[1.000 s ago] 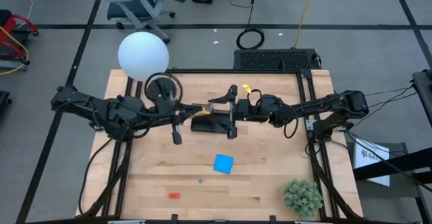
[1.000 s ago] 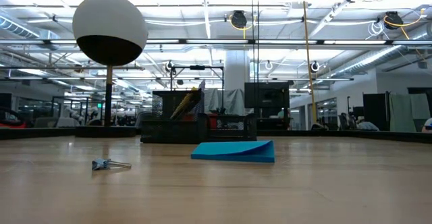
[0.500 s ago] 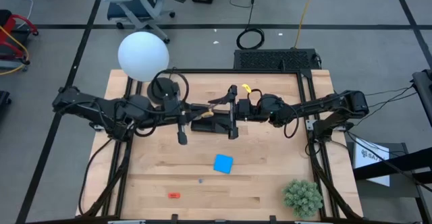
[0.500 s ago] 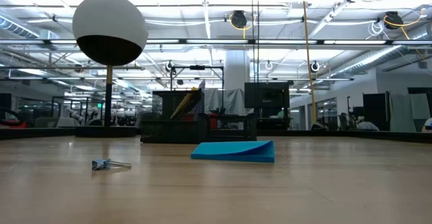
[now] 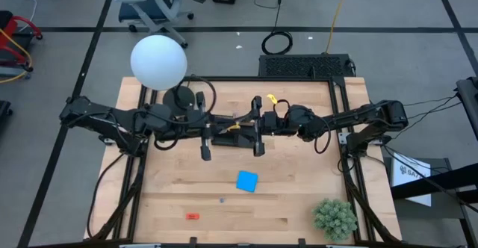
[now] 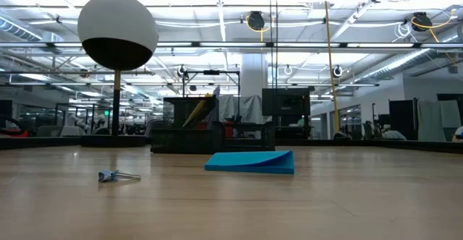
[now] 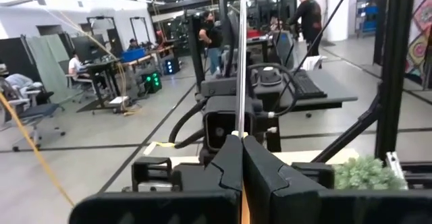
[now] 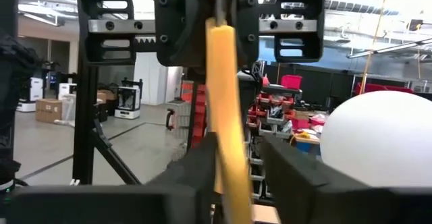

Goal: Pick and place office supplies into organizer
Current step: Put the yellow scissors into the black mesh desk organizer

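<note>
I have both arms meeting over the back-middle of the table point(image 5: 299, 192), a pale wooden top with visible plank seams. One pair of scissors, with yellow-orange handles and grey metal blades, runs between the two claws, above the organizer point(image 5: 226, 139).

The left gripper point(image 7: 241, 142) has its two matte black fingers pressed together on one end of the scissors, which from this wrist show only as a thin line. The right gripper point(image 8: 236, 146) faces it from the other side. Its two blocky fingers straddle the scissors. One sits right against them, and a gap shows at the other, so that claw is not clamped.

In the low view the organizer is one low black tray with mesh walls. A single yellow thing leans in it, and I cannot tell what that is.

On the open wood nearer the front I count three loose items, well apart from each other:
- One flat, bright blue square pad point(image 5: 247, 181).
- One tiny red piece point(image 5: 193, 216).
- One small metal clip point(image 6: 116, 176).

One white matte globe lamp point(image 5: 158, 61) stands at the back left. One spiky green plant ball point(image 5: 334, 218) sits at the front right corner.
</note>
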Controlling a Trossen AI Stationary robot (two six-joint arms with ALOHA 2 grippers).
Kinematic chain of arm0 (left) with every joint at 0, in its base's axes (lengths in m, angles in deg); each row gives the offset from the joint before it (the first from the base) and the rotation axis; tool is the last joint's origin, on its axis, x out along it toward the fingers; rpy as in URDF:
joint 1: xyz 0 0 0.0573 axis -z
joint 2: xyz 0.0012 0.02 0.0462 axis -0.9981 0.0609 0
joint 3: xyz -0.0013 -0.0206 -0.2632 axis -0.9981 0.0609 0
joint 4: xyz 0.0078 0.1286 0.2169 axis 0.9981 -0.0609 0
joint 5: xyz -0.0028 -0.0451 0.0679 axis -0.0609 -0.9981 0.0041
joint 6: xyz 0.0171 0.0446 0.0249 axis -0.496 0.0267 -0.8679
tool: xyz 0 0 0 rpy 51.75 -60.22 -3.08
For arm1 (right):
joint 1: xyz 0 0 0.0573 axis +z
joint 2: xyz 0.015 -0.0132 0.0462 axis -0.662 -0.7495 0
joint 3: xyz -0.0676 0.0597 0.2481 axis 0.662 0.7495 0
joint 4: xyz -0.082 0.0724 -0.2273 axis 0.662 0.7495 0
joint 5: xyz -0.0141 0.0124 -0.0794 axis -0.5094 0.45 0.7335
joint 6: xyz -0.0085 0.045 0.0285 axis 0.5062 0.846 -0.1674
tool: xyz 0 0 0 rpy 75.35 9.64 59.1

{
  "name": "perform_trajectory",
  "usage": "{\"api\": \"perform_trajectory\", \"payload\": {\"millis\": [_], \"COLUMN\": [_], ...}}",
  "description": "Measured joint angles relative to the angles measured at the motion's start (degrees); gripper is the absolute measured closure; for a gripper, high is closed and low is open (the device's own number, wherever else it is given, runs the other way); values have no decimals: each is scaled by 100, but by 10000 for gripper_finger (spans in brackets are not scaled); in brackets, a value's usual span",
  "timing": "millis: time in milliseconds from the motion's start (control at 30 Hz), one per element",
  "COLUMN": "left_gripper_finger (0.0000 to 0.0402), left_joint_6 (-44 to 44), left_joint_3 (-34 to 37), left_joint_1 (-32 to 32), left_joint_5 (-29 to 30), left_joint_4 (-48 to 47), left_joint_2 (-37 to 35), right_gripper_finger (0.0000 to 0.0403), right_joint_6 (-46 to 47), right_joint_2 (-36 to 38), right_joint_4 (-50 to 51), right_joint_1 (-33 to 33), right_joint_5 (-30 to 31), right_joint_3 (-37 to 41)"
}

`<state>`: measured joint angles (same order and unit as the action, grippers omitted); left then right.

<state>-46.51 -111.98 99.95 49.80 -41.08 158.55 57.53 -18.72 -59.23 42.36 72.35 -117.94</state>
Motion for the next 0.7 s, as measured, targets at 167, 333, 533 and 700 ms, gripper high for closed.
{"api": "perform_trajectory", "payload": {"millis": [167, 333, 533, 700], "left_gripper_finger": [401, 397, 353, 312], "left_joint_6": [3, 90, 250, 333], "left_joint_3": [0, 0, 2, 1], "left_joint_1": [-1, 8, 63, 205], "left_joint_5": [8, 9, 25, 81], "left_joint_4": [20, -62, -437, -880], "left_joint_2": [-1, -48, -329, -665], "right_gripper_finger": [383, 382, 382, 382], "right_joint_6": [-23, -15, -6, -63], "right_joint_2": [0, 0, 0, 0], "right_joint_4": [6, 76, 169, 165], "right_joint_1": [6, 4, -14, -17], "right_joint_5": [-77, -68, 71, 69], "right_joint_3": [0, 0, -2, -2]}}
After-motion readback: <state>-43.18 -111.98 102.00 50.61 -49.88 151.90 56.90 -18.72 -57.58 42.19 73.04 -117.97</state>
